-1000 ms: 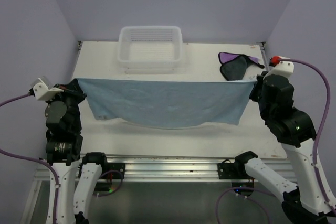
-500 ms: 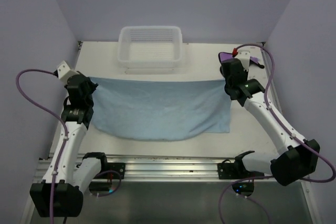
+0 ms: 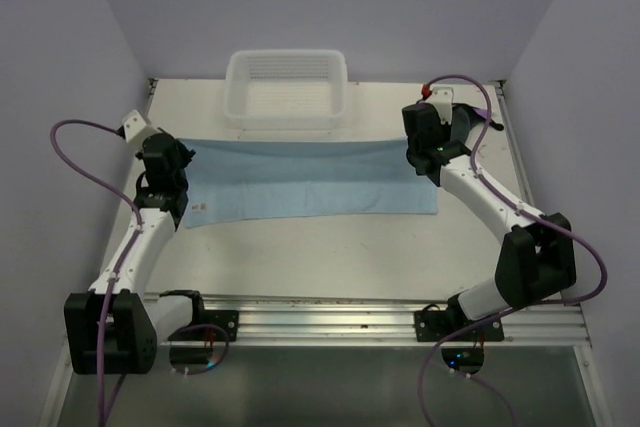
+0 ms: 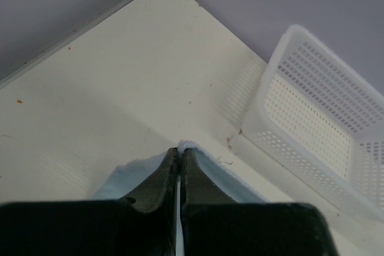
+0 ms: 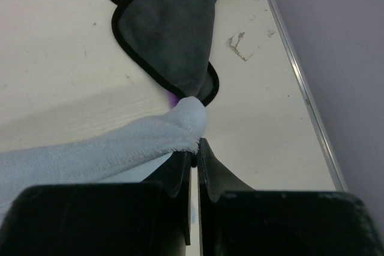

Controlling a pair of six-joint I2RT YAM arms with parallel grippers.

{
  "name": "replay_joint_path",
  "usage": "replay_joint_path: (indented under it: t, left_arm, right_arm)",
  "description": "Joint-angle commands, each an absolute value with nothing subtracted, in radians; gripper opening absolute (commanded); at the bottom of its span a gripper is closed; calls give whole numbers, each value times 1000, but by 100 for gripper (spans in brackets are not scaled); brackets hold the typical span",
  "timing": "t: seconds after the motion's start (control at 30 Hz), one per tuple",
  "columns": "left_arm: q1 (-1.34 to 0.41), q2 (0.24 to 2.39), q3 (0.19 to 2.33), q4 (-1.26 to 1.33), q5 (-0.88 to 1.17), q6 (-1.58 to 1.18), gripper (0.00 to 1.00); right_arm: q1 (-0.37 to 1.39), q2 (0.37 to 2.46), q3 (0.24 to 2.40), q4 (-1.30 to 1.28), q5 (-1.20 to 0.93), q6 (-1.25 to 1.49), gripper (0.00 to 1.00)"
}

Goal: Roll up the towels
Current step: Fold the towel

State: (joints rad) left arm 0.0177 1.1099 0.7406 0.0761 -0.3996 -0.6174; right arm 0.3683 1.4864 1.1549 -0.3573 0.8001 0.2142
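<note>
The light blue towel (image 3: 310, 179) lies with only its front part on the table in front of the white basket (image 3: 286, 87), its far edge held up. My left gripper (image 3: 183, 155) is shut on its far left corner; in the left wrist view the corner's edge (image 4: 223, 174) pokes out past the shut gripper (image 4: 179, 151). My right gripper (image 3: 417, 152) is shut on the far right corner, which bunches (image 5: 138, 142) over the shut gripper (image 5: 197, 147). The purple towel (image 5: 168, 34), dark grey side up, lies just beyond the right gripper. In the top view the right arm mostly hides it.
The basket's perforated wall (image 4: 318, 118) stands close to the right of the left gripper. The table's right rail (image 5: 300, 88) runs near the purple towel. Purple walls close in the table on three sides.
Both arms have reached forward and down. The blue towel, which hung sagging between the raised grippers, is now lower and nearer the basket, its front part on the table and its far edge still held up. Both grips stayed shut.
</note>
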Motion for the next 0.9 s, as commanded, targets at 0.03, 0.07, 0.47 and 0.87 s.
replay_joint_path:
  t: [0.03, 0.07, 0.47, 0.87]
  left_arm:
    - [26, 1080, 647, 224, -399, -632, 0]
    - [28, 1075, 637, 225, -403, -627, 0]
    - [26, 1006, 453, 261, -434, -634, 0]
    - [28, 989, 351, 299, -442, -637, 0]
  right_arm:
    - [351, 1483, 1100, -267, 839, 189, 0]
    - [348, 1483, 1089, -264, 838, 190, 0]
    - [342, 1488, 951, -258, 788, 261, 0]
    - [342, 1506, 870, -268, 776, 301, 0]
